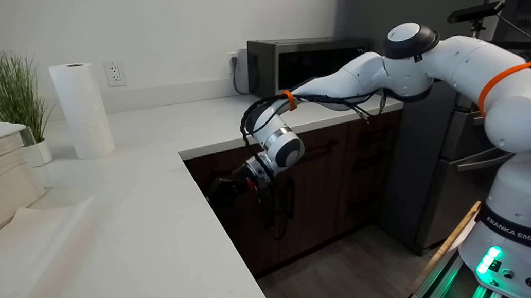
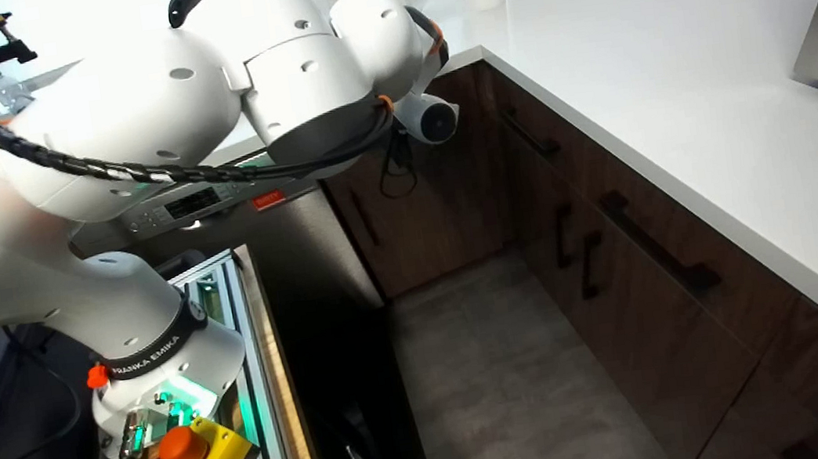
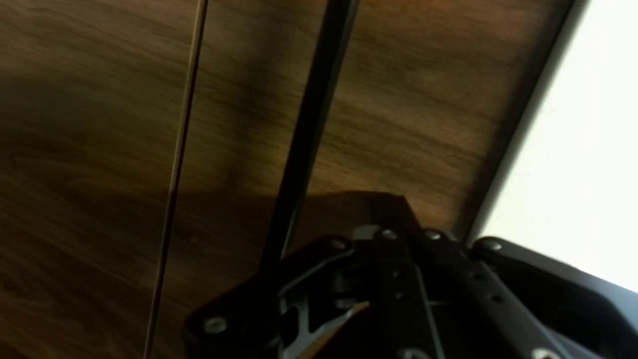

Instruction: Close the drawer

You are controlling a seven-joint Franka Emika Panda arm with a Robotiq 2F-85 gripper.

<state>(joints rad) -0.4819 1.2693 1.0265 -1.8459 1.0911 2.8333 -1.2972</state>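
The drawer's dark brown wood front fills much of the wrist view. Its slim dark bar handle runs nearly vertically there. No white inner box shows, and the front looks flush or nearly flush beneath the white countertop edge. My gripper has its fingers together with nothing between them. The tips point at the front panel, between the handle and the countertop; whether they touch it I cannot tell. In an exterior view the gripper is low beside the counter edge, which hides the drawer front. The arm hides the gripper in the remaining exterior view.
The white countertop overhangs the drawer front. A seam separates the front from the panel below. Other cabinets with bar handles line the adjoining counter. A microwave, paper towel roll and plant stand on top.
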